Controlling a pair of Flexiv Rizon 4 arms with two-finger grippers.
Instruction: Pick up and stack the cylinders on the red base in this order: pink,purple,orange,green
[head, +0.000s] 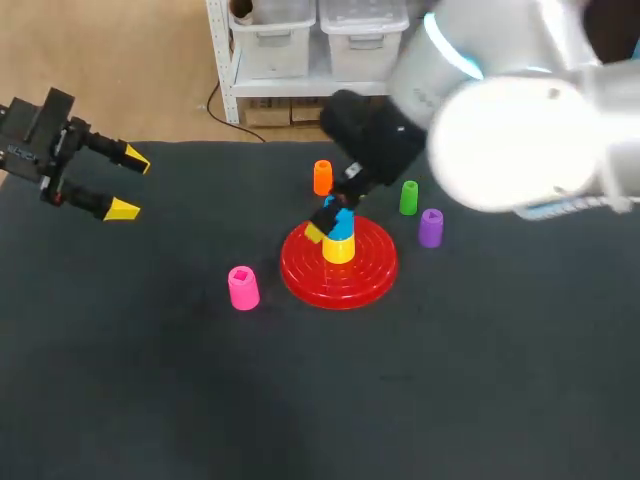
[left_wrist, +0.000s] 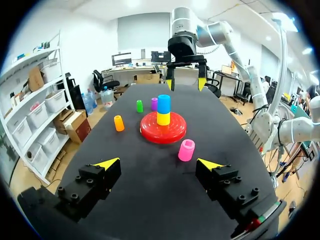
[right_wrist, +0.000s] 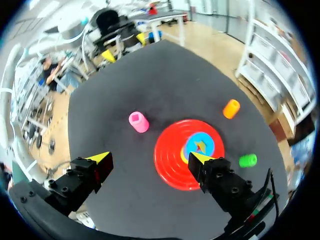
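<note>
A round red ribbed plastic base (head: 370, 268) sits near the middle of the dark cloth-covered worktop (head: 150, 380). On its centre stands a short yellow plastic cylinder (head: 338, 250), and a blue plastic cylinder (head: 344, 224) is stacked upright on top of it.

The four cylinders named in the task are all on the worktop, off the base. The pink cylinder (head: 243, 288) stands upright near the base on the left arm's side, apart from its rim. The orange cylinder (head: 322, 177) stands beyond the base, towards the far edge. The green cylinder (head: 408, 197) and the purple cylinder (head: 430, 228) stand close together on the right arm's side. The purple one is the nearer of the two to the base.

The right gripper (left_wrist: 185, 83) hangs above the yellow and blue stack. Its two yellow-tipped fingers are spread apart and hold nothing. In its own wrist view it looks straight down on the base, with one finger partly covering the blue top.

The left gripper (head: 120, 182) is well away at the left edge of the worktop. Its fingers are also spread wide with nothing between them. In the left wrist view, the pink cylinder is the piece closest ahead of it.
</note>
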